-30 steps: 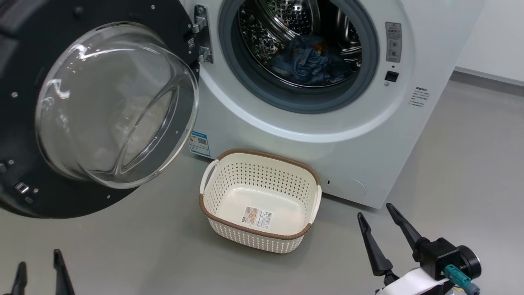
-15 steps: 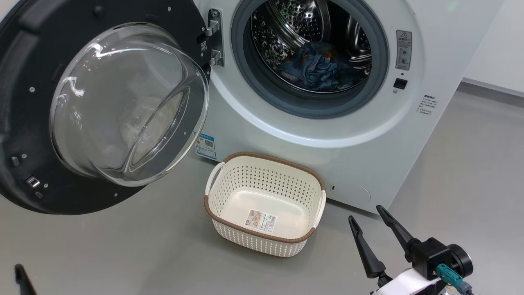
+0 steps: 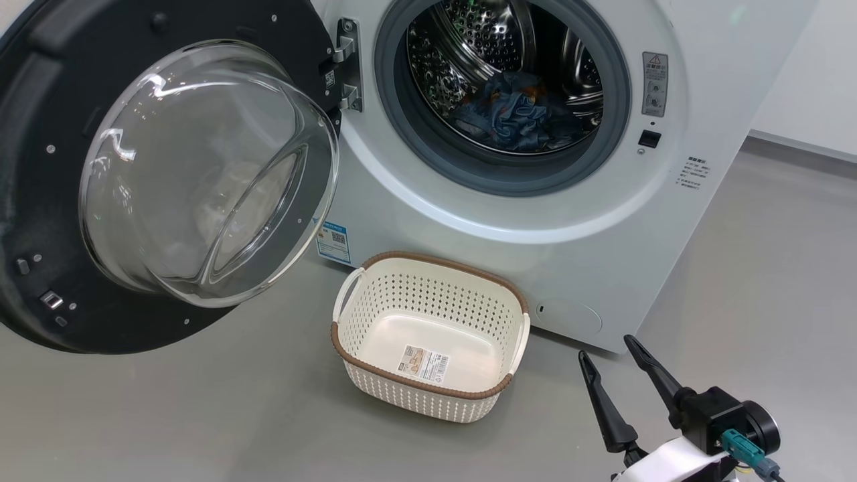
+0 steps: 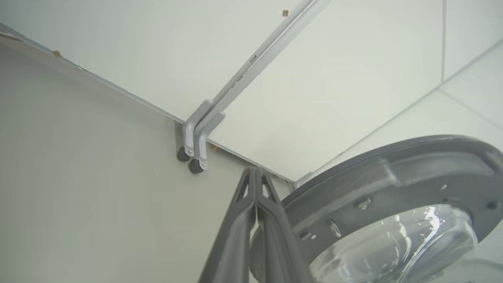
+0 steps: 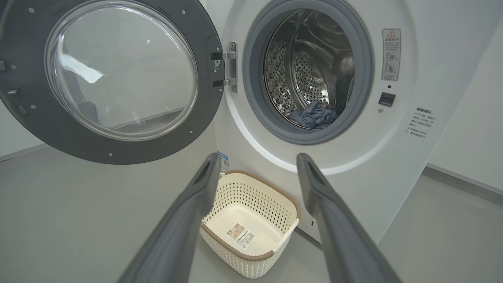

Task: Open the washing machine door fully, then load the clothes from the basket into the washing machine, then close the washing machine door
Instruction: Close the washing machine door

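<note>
Two grippers are on offer, and the left one is better placed for the door. Your left gripper point(image 4: 255, 175) has its fingers pressed flat together with nothing between them. In its wrist view the door point(image 4: 393, 177) lies just right of those fingers, inner face and glass bowl showing. You cannot tell whether the fingers touch the rim. Your right gripper point(image 3: 609, 351) stands wide and holds nothing. It sits at the near right, just right of the basket point(image 3: 428, 402) and well apart from the door.

What the next move turns on is which way the door swings. It hangs from the hinge point(image 3: 345, 67) at the left edge of the drum point(image 3: 469, 33) mouth and is thrown wide to the near left, with its free edge out at the far left of the scene, away from the hinge. By my reading, you need to get behind that free edge and sweep it right and far, toward the mouth. The left arm is the nearer one for that.

Counted: one door, one hinge, one machine point(image 3: 535, 268), and one basket on the floor point(image 3: 201, 415) just in front of the machine, carrying one label point(image 3: 423, 363) and no fabric. The clothes point(image 3: 512, 114) lie low in the drum as one blue heap, and you cannot split it into separate pieces from here. Loading looks done, so closing the door is what remains.
</note>
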